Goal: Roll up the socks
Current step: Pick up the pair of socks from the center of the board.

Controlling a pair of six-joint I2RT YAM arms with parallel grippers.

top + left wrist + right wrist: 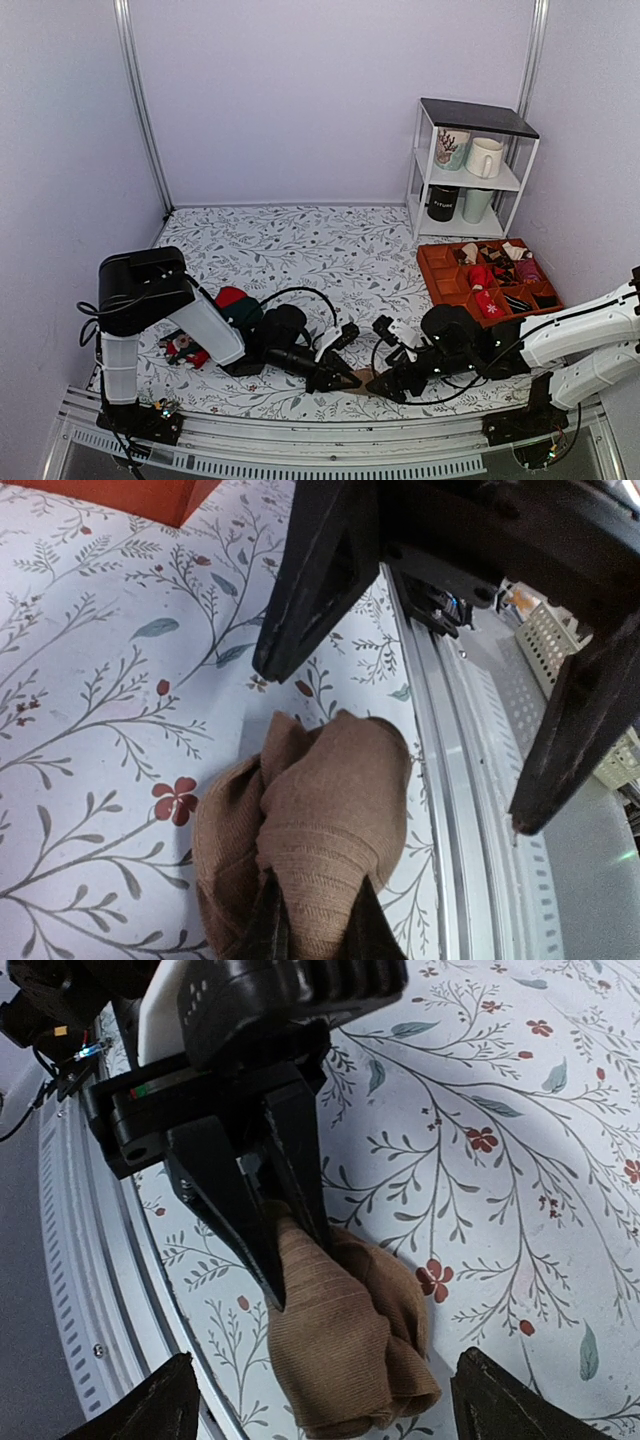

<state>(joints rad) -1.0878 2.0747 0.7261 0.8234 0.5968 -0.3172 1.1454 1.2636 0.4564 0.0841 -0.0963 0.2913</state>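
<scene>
Rolled socks (pixel 345 1340) at counter (pixel 520 1080) edge: left gripper (pixel 347 380) jaws pinch them so the roll cannot unwind; right gripper (pixel 386 387) jaws spread wide, empty.

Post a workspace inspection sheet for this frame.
Surface: floral tablecloth, lying flat.
Job's things: tan socks, a bunched roll near the front edge.
Clutter: red and green socks by the left arm; orange tray holding small rolled socks.
Grippers: left claw shut on the tan socks; right claw open, one finger on either side of the roll.
Cables: black loop over the cloth.
Surroundings: white shelf with mugs, back right.
</scene>
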